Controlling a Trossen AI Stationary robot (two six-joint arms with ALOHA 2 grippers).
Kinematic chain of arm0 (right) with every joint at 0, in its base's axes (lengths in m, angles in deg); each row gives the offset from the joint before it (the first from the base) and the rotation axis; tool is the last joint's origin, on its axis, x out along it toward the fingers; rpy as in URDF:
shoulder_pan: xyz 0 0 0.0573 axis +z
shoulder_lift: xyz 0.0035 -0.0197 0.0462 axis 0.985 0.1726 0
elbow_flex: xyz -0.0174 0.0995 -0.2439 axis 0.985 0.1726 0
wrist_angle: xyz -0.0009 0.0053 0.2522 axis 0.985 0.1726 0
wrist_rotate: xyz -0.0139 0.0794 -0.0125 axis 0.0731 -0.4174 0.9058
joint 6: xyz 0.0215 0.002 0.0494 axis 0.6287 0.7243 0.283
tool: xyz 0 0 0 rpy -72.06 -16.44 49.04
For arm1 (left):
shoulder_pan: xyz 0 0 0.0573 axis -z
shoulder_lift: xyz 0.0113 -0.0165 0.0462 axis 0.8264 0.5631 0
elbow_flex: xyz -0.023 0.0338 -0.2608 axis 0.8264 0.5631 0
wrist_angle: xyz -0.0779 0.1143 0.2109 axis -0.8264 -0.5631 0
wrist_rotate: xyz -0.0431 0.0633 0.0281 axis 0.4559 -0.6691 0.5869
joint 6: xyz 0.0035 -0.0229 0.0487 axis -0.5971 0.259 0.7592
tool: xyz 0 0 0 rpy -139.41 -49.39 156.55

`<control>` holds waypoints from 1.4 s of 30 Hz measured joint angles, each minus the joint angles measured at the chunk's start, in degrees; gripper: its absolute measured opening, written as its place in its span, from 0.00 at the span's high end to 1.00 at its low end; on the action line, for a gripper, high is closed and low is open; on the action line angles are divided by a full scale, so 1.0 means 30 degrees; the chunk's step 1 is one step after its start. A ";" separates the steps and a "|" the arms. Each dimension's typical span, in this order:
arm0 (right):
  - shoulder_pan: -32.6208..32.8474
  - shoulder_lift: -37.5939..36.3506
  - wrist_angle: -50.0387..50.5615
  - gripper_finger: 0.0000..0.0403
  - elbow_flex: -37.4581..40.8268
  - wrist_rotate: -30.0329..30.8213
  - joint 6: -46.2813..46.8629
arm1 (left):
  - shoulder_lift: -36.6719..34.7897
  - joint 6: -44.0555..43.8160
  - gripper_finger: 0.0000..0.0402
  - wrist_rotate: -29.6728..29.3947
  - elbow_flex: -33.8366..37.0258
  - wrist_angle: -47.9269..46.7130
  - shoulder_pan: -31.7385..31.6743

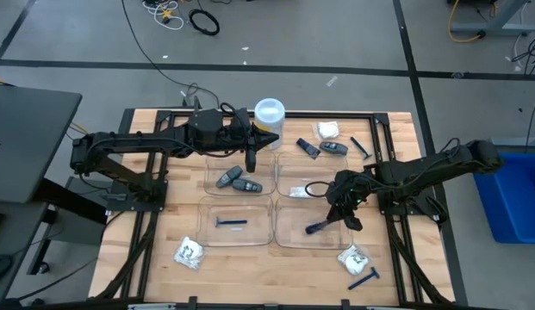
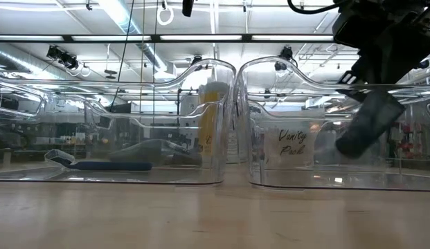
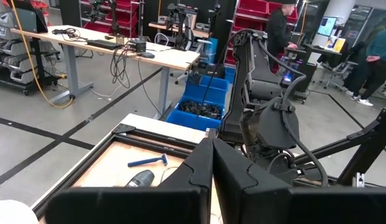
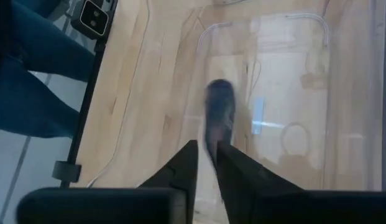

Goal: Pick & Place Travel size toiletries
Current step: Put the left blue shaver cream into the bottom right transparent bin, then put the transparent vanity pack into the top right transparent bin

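Over the front-right clear tray, the right gripper parts its fingers narrowly, releasing a dark blue tube. The left gripper hovers, fingers closed, empty.

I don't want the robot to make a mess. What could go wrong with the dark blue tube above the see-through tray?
1. The dark blue flat tube hangs tilted at the right gripper, above the floor of the clear plastic tray. If it drops, it might bounce or end up leaning on the wall.
2. The left gripper, shut and empty, is close to the tall yellow canister with a white lid. A swing could tip it over.
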 joint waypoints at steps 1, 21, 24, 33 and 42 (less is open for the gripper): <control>0.0000 0.0000 -0.0002 0.81 0.0000 0.0001 -0.0010 | -0.0003 -0.0009 0.97 0.0000 0.0000 0.0000 -0.0001; -0.1048 -0.0262 -0.0288 0.74 -0.2589 0.0020 -0.1858 | -0.0112 0.0502 0.97 -0.0073 0.0000 -0.0099 0.0004; -0.1507 -0.0255 -0.0275 0.77 -0.2968 0.0023 -0.2551 | -0.0255 0.0790 0.97 -0.0067 0.0000 -0.0049 0.0004; -0.3313 -0.0318 -0.0270 0.85 -0.4332 0.0214 -0.3507 | -0.1191 0.1736 0.97 -0.0091 -0.0017 -0.0652 -0.0002; -0.4875 -0.1269 -0.0430 0.87 -0.5078 0.6045 -0.6318 | -0.2848 0.2936 0.98 -0.0612 -0.0007 -0.3319 -0.0002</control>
